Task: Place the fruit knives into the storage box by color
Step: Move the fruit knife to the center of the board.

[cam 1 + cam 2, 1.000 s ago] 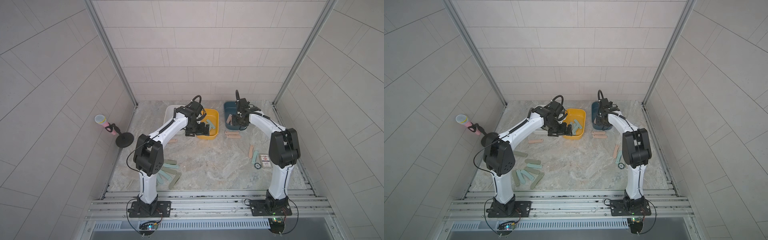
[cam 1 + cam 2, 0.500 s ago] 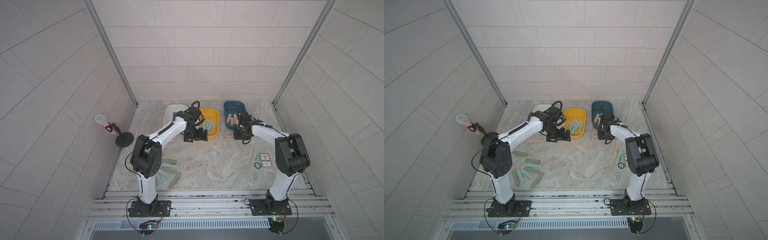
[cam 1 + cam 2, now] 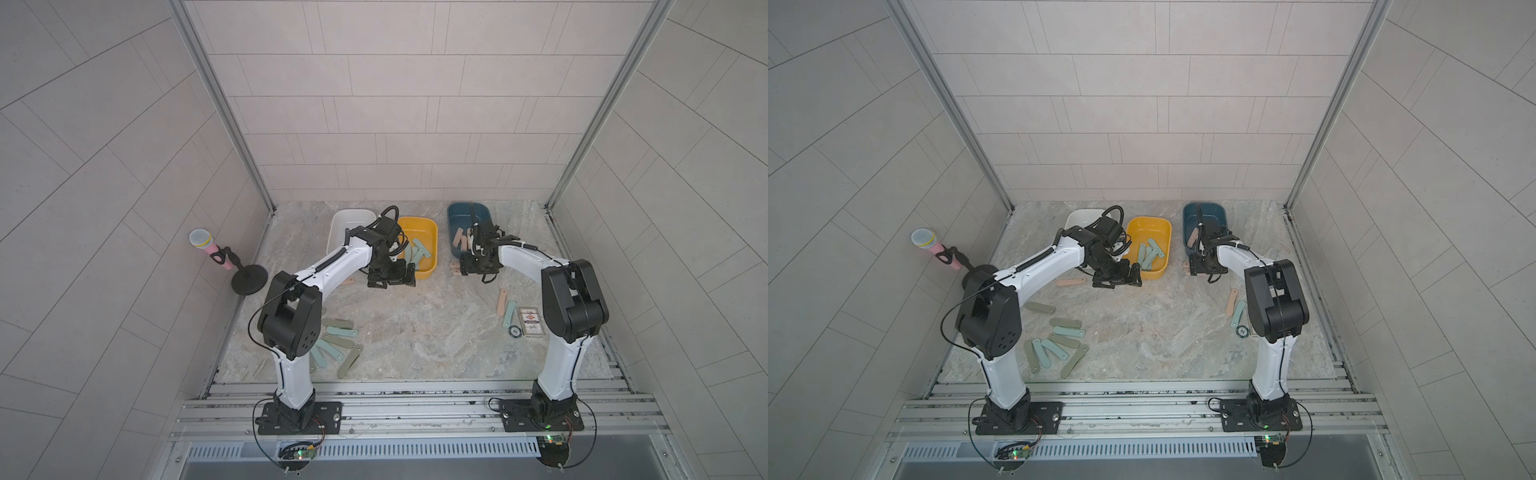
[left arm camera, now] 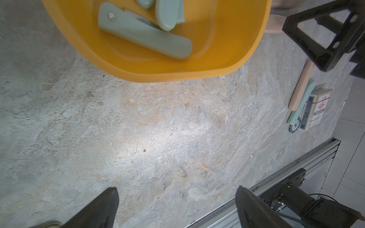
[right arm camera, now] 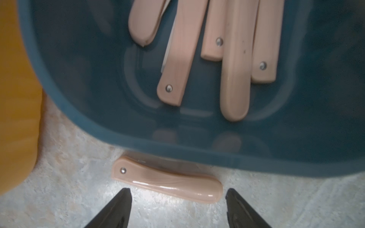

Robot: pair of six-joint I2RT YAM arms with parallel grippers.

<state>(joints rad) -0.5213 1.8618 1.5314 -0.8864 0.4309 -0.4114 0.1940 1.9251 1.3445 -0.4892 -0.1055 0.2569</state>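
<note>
two open, empty grippers: right gripper (image 5: 177,191) over a pink knife (image 5: 166,179) lying just beside the blue box (image 5: 79,98) of pinks (image 5: 235,79), likely its next pick; left gripper (image 4: 176,187) beside the yellow box (image 4: 158,75) of teals (image 4: 144,37).

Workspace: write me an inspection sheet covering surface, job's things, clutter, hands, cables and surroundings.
Surface: marbled tabletop, small specks only.
Job's things: teal knives in yellow box; pink knives in blue box; white box partly hidden by left arm; loose pink knife on the table beside blue box; olive and teal knives loose near left arm's base.
Clutter: printed card, round disc, microphone on stand.
Hands: left hand open, empty, over bare table; right hand open, loose pink knife just beyond its tips.
Cables: black cable looped above left wrist; coiled lead along left forearm.
Surroundings: tiled walls; aluminium rails in front.
</note>
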